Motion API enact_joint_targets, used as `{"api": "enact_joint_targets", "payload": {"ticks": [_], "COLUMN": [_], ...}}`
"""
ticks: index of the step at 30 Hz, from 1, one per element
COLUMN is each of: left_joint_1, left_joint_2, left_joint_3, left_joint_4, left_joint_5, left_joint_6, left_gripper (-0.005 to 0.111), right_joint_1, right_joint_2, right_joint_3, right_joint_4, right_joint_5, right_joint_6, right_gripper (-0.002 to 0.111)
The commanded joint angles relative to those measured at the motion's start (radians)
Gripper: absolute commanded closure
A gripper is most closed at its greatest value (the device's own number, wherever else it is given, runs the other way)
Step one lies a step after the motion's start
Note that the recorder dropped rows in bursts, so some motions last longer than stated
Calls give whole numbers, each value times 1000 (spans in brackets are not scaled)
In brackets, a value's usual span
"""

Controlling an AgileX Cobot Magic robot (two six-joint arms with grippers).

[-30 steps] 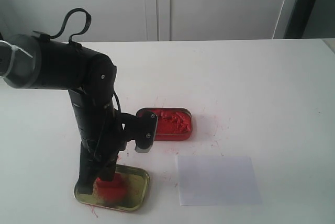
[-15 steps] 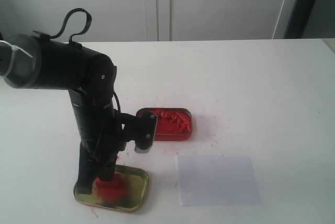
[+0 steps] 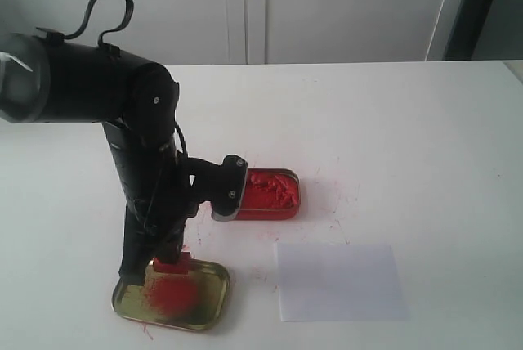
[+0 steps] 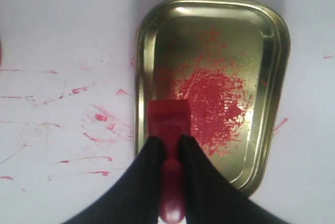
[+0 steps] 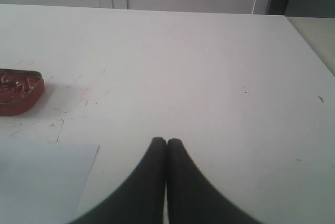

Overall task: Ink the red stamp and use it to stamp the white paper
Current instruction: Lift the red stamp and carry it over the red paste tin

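- We note the left tool (image 3: 166, 262) clamped on the red stamp (image 3: 172, 266), which hangs over the smeared gold lid (image 3: 208, 299) at the left of the surface (image 3: 392, 137).
- Ink tin (image 3: 268, 193) at centre: we fear the narrow knob grip lets the stamp twist when it is pressed.
- White paper (image 3: 339, 282) lies loose; it may slide and smear the print.
- Right tool (image 5: 166, 143) is closed and empty.

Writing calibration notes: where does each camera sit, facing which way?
Exterior: raised, looks down across the table toward white doors; shows the left arm.
Left wrist: looks straight down at the gold lid; left gripper grips the red stamp.
Right wrist: low over the table, faces the doors; right gripper shut.
Shared: exterior and right wrist both see the red ink tin and the white paper.
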Motion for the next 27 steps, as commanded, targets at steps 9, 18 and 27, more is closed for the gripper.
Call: {"api": "enact_joint_targets", "payload": {"ticks": [9,18,27], "left_joint_1": [-2,-2,-2], "left_joint_2": [-32,-32,-32], "left_joint_3": [-13,-43,-232], "left_joint_4": [-10,-10,-15], "left_joint_5": [34,97,226], "left_joint_6": [-66,-141,-141], "left_gripper": [107,107,107], "right_joint_1": [1,1,1], "right_joint_2": [-5,-5,-5], "right_joint_3": [5,5,5], "right_joint_4": [1,1,1], "right_joint_5": [-14,-14,-14], "right_joint_6": [-3,-3,-3], "right_gripper": [108,108,108]}}
